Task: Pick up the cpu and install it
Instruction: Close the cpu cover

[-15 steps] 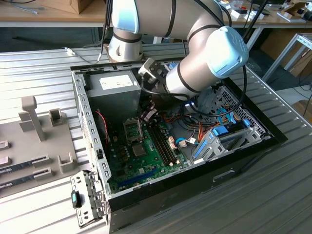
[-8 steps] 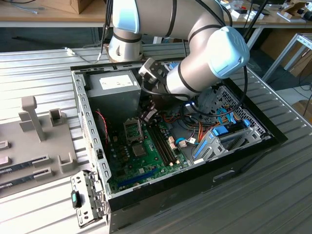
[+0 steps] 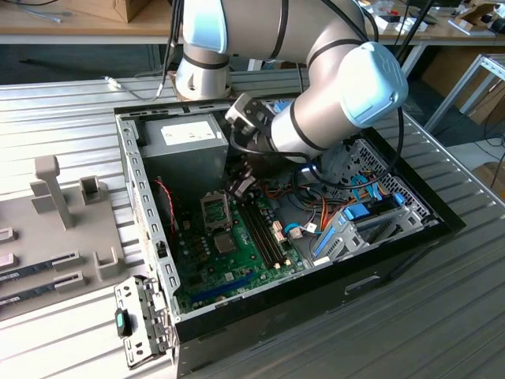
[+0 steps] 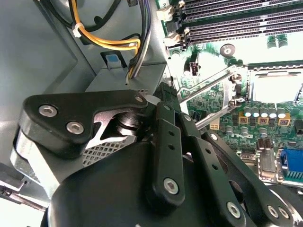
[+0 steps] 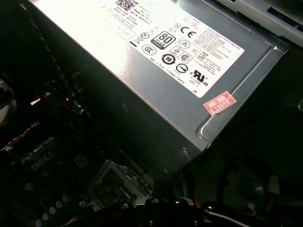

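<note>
Aluminium, ribbed and pale grey, made up the table in the exterior view, and an open black computer case lay flat on it. Toward the exterior view's left sat a grey fixture plate with upright posts, and a loose metal bracket lay just beside the case's near corner. Behind the table ran wooden workbenches with a cardboard box on one of them. The silver and light-blue arm bent down over the case, and its gripper hung low inside, between the grey power-supply box and the memory slots, close above the green motherboard and just beside the square socket. In the second wrist view the gripper's black linkage stood in front of the grey box wall, with yellow and black cables above it; the socket frame lay off to the side with its thin metal lever raised, its middle washed out by glare. In the first wrist view the power-supply box rose over a dark stretch of motherboard. The gripper was pressed together with nothing in its grasp; whether the cpu sat in the socket could not be told.
</note>
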Robot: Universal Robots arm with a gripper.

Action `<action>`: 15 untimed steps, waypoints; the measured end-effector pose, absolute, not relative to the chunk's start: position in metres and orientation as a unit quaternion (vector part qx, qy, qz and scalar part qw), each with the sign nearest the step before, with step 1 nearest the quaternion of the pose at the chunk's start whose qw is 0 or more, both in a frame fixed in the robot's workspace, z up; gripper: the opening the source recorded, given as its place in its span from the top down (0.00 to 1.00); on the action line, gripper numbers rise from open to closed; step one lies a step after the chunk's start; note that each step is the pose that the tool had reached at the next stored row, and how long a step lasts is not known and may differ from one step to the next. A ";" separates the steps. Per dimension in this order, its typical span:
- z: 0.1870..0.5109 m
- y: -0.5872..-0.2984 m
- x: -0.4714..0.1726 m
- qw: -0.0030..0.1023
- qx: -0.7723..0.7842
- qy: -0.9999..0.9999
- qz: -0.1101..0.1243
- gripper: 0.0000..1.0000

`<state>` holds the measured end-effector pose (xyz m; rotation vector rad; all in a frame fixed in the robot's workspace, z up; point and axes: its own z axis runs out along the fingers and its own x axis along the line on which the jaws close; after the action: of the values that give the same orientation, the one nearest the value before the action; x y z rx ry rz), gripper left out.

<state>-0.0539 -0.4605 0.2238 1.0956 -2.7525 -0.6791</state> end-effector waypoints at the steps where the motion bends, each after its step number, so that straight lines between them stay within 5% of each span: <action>1: 0.225 -0.461 -0.054 0.051 0.361 -0.904 -0.224 0.89; 15: 0.229 -0.465 -0.054 0.051 0.363 -0.902 -0.226 0.89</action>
<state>-0.0539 -0.4652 0.2292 1.1057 -2.7472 -0.6882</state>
